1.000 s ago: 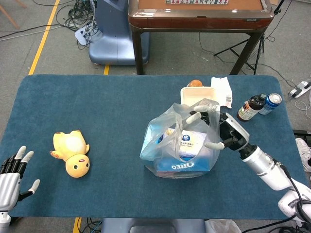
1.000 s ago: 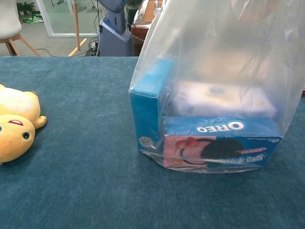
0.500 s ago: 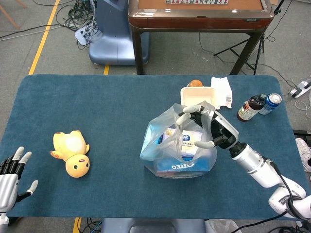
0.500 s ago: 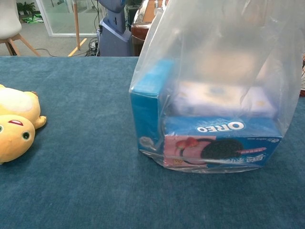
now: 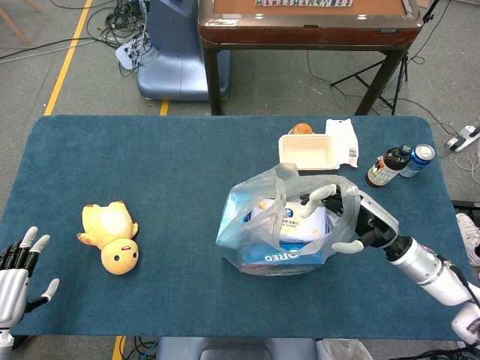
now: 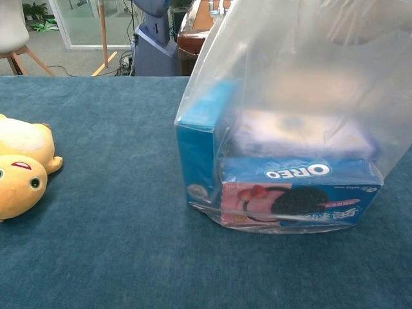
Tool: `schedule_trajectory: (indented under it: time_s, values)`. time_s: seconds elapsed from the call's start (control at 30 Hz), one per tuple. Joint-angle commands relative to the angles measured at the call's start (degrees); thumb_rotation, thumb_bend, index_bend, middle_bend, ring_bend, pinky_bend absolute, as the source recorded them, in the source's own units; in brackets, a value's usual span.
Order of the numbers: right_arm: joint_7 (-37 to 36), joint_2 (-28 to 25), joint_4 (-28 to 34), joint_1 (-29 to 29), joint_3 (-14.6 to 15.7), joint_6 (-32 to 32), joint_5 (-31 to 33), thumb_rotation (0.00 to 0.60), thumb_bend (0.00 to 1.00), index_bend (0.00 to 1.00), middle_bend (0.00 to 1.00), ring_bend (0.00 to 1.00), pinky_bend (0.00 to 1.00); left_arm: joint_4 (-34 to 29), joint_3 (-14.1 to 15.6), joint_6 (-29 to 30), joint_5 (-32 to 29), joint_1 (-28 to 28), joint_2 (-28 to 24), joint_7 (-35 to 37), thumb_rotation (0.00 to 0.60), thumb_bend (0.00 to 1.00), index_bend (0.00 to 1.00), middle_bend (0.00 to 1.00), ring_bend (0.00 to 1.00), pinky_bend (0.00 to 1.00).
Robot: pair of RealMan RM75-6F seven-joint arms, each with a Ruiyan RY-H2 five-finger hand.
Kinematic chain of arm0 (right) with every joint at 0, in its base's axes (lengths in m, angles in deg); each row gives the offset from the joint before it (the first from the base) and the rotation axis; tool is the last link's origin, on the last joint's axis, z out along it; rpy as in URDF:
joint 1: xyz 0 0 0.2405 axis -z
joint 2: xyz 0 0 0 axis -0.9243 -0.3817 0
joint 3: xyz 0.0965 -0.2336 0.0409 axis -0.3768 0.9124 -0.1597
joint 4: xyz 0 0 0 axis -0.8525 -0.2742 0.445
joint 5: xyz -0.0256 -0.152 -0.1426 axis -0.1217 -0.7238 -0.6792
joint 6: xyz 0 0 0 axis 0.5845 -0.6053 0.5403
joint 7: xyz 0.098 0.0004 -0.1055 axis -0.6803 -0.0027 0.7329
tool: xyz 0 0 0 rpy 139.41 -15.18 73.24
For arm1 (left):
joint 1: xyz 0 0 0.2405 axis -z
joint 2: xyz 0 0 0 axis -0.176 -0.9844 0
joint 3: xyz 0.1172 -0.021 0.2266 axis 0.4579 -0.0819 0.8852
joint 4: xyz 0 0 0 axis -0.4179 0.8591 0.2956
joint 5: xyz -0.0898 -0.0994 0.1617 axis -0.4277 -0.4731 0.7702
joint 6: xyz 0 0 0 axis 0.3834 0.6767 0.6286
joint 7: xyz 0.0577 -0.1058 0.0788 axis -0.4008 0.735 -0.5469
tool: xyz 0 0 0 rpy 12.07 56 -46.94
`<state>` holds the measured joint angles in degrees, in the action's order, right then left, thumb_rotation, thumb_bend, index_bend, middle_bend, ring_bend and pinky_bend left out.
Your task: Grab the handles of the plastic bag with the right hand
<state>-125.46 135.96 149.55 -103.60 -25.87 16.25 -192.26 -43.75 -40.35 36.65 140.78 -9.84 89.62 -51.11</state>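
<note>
Two views to judge by. From the head view, my right robot hand [image 5: 351,219] sits at the plastic bag's [image 5: 259,217] right rim, fingers spread around thin film, apparently gripping nothing firm; the handles [image 5: 279,196] rise just left of it. My left robot hand [image 5: 16,274] rests open, far away. From the chest view, clear crinkly film sags over glossy Oreo box [image 6: 299,193]; slippery handles could slide free.

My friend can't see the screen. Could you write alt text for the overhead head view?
A robot's right hand reaches into the handles of a clear plastic bag holding an Oreo box, on a blue table. A yellow plush toy lies far left.
</note>
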Motion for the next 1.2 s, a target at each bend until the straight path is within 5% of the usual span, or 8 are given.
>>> schedule_trajectory:
  time_s: [0.03, 0.4, 1.2]
  values:
    - [1.7, -2.0, -2.1, -0.2, 3.2, 0.3, -4.0, 0.600, 0.00, 0.32, 0.38, 0.22, 0.13, -0.1, 0.0, 0.0, 0.1, 0.0, 0.1, -0.1, 0.600, 0.27, 0.12, 0.00, 0.07, 0.09]
    - [8.2, -3.8, 0.8, -3.7, 5.5, -6.7, -2.7, 0.596, 0.00, 0.29, 0.29, 0.19, 0.13, 0.2, 0.2, 0.3, 0.2, -0.3, 0.2, 0.1, 0.600, 0.27, 0.12, 0.00, 0.07, 0.09]
    - [11.9, -0.4, 10.2, -15.5, 0.1, -19.9, 6.1, 0.558, 0.00, 0.15, 0.22, 0.12, 0.13, 1.4, 0.0, 1.4, -0.2, -1.3, -0.1, 2.1, 0.600, 0.27, 0.12, 0.00, 0.07, 0.09]
